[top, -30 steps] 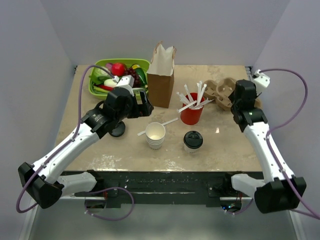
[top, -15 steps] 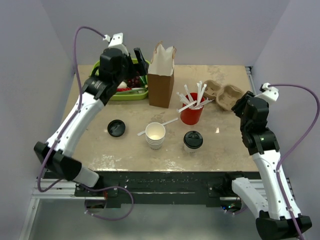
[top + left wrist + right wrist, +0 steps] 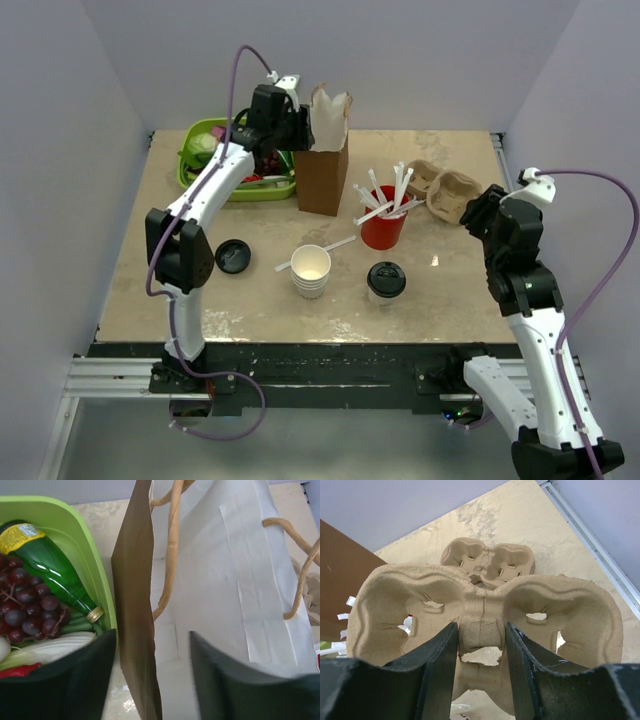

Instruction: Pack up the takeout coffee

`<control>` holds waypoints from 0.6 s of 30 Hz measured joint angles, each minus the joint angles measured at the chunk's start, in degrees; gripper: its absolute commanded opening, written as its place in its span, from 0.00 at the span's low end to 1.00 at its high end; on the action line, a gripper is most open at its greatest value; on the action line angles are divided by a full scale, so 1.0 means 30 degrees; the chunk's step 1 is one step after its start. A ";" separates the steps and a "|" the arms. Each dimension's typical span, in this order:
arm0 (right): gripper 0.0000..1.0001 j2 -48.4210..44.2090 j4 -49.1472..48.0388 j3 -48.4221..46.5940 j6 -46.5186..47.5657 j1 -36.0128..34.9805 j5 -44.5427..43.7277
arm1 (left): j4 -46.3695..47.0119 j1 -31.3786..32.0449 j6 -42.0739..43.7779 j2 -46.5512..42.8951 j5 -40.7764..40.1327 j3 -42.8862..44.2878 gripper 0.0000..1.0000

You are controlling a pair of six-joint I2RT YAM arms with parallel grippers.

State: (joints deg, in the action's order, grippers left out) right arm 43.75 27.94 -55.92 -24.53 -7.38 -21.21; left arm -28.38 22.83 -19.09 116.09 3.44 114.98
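bag mouth straddled, carrier pinched, coffee waiting out front

left gripper (image 3: pixel 150 647) hangs over the brown paper bag (image 3: pixel 135 605), jaws apart, one finger outside its left wall and one inside against the white lining. right gripper (image 3: pixel 481 630) is clamped on the centre ridge of a moulded pulp cup carrier (image 3: pixel 390 605), with a second carrier (image 3: pixel 487 562) just behind. the takeout coffee (image 3: pixel 386 280), a white paper cup with a glossy black sip lid, stands upright near the front edge, right of the lidless cup stack (image 3: pixel 311 270) and well apart from both grippers. risks as i read them: the thin creased wall could crumple, or the light bag tip, if pinched and tugged; the fibrous ridge looks ragged at its hole and may tear.
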 measured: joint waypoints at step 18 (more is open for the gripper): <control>0.45 -0.0124 -0.0423 -0.1086 0.0597 0.0000 0.1887 | -0.0656 -0.0066 0.1851 -0.7286 -0.0612 -0.7147 0.00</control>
State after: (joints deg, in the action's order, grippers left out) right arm 43.38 26.68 -59.18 -22.74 -7.38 -15.55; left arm -30.35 22.63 -13.54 94.24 1.61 93.54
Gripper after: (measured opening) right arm 0.447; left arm 0.018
